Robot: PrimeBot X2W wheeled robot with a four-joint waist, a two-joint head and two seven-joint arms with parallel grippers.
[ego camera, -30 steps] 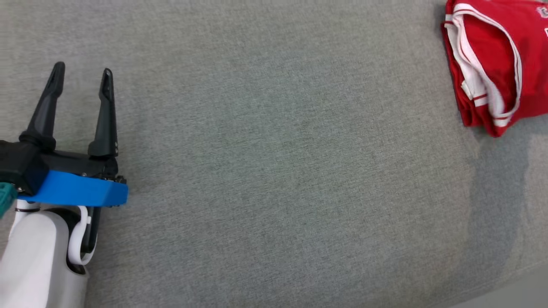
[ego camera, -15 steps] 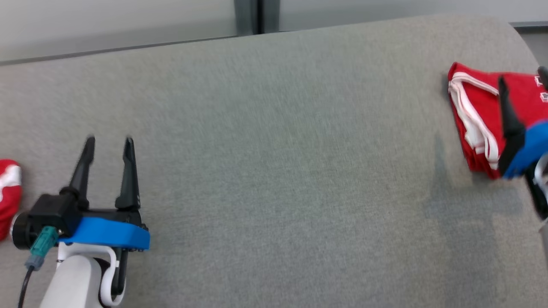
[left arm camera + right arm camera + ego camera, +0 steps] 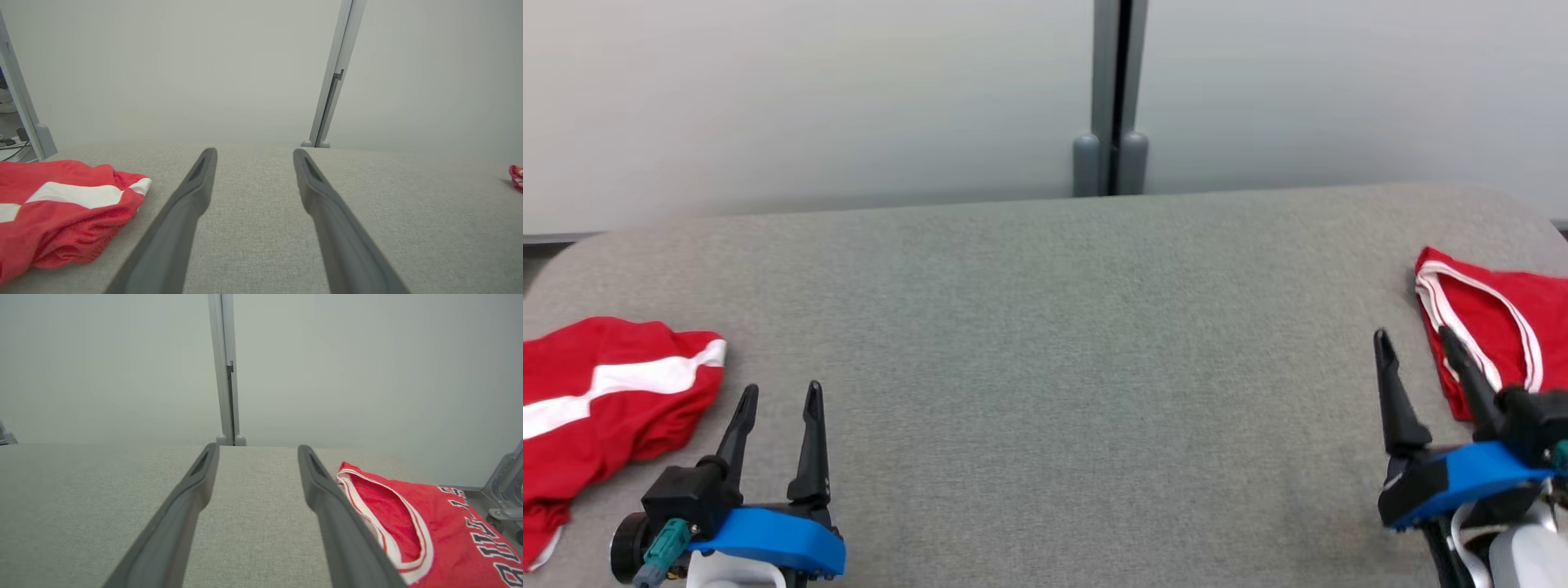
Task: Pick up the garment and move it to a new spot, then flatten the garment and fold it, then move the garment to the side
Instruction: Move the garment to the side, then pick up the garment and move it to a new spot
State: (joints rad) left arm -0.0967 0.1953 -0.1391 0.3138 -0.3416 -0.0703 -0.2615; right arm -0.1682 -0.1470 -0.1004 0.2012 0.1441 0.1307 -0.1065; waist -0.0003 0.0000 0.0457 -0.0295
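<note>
The head camera looks higher now than it did a moment ago, so it takes in more. The things are not what moved. The folded red garment (image 3: 1503, 327) lies at the right end of the grey table (image 3: 1045, 327), just past the right claw (image 3: 1411, 333). It looks neat and set to the side, so that one seems done. A crumpled red garment (image 3: 596, 392) with a white stripe lies at the left end, near the left claw (image 3: 781, 389). Both claws have their fingers apart and hold nothing. The crumpled one is likely next to be picked up.
</note>
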